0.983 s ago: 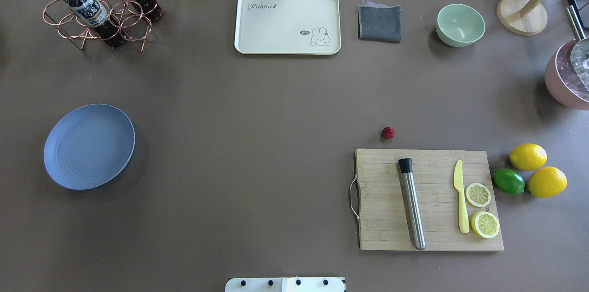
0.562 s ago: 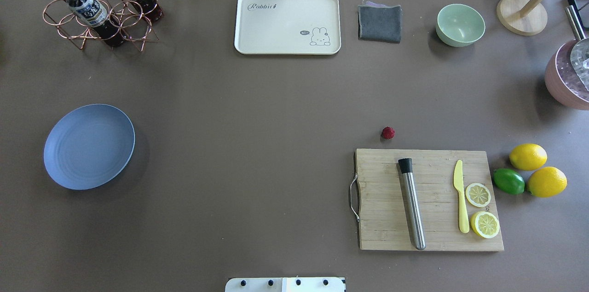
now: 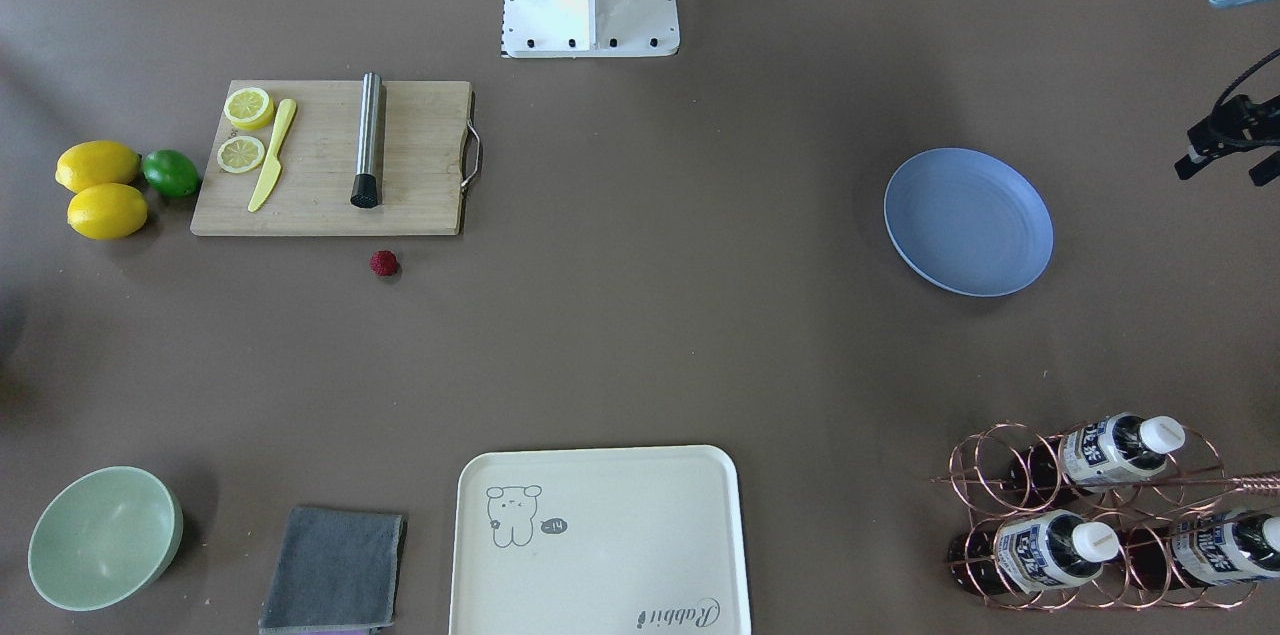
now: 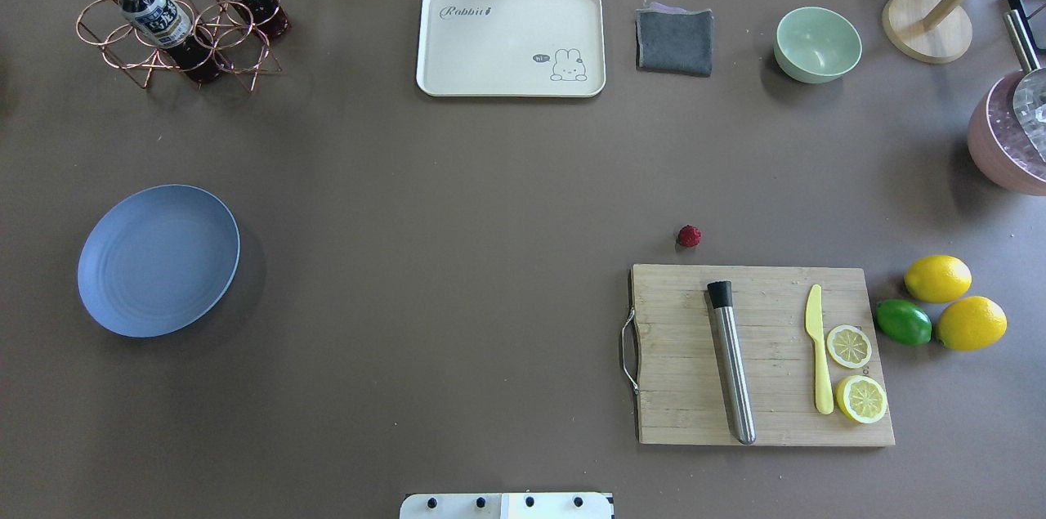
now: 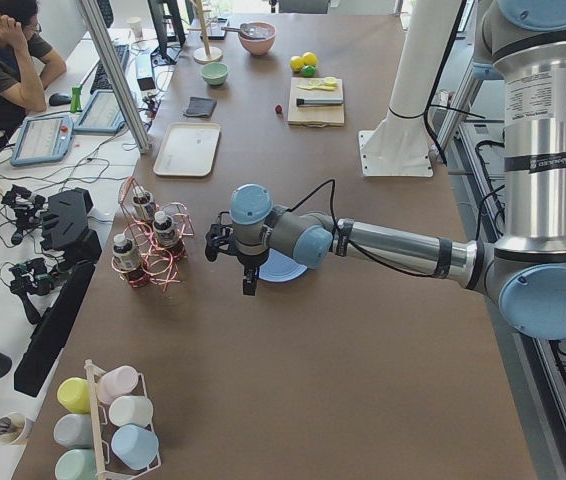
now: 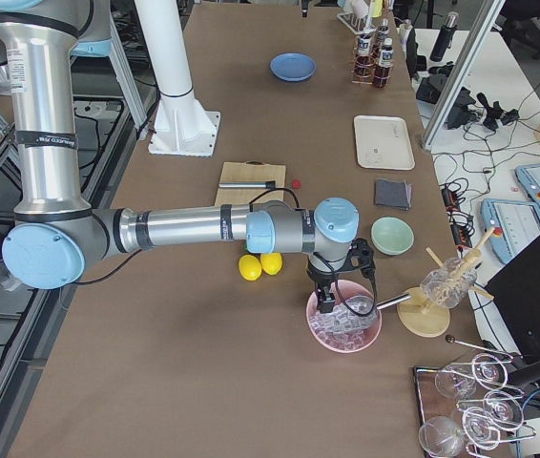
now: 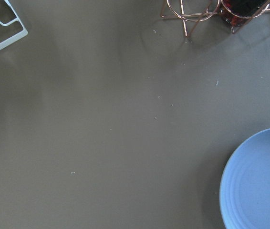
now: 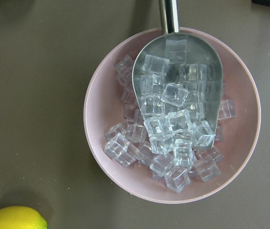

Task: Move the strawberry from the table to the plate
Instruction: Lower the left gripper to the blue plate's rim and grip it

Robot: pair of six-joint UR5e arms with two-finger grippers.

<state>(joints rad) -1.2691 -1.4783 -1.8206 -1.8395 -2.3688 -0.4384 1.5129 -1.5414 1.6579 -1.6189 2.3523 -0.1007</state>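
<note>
The strawberry [image 4: 689, 236] [image 3: 383, 263] is a tiny dark red berry lying on the brown table [image 4: 458, 200], just beyond the far edge of the wooden cutting board [image 4: 760, 355]. The light-blue plate [image 4: 158, 260] [image 3: 968, 221] [image 7: 256, 181] sits far over on the table's left side and holds nothing. My left gripper [image 3: 1220, 173] [image 5: 248, 280] hangs beside the plate, its two black fingers apart. My right gripper [image 6: 325, 303] hovers over a pink bowl of ice cubes [image 8: 173, 114]; it is open. Neither gripper shows in the overhead view.
On the board lie a steel muddler [image 4: 731, 364], a yellow knife [image 4: 819, 347] and two lemon slices [image 4: 850, 346]. Lemons [image 4: 937, 278] and a lime [image 4: 903, 322] sit to its right. A cream tray [image 4: 511, 41], grey cloth [image 4: 674, 41], green bowl [image 4: 817, 44] and bottle rack [image 4: 176, 12] line the far edge.
</note>
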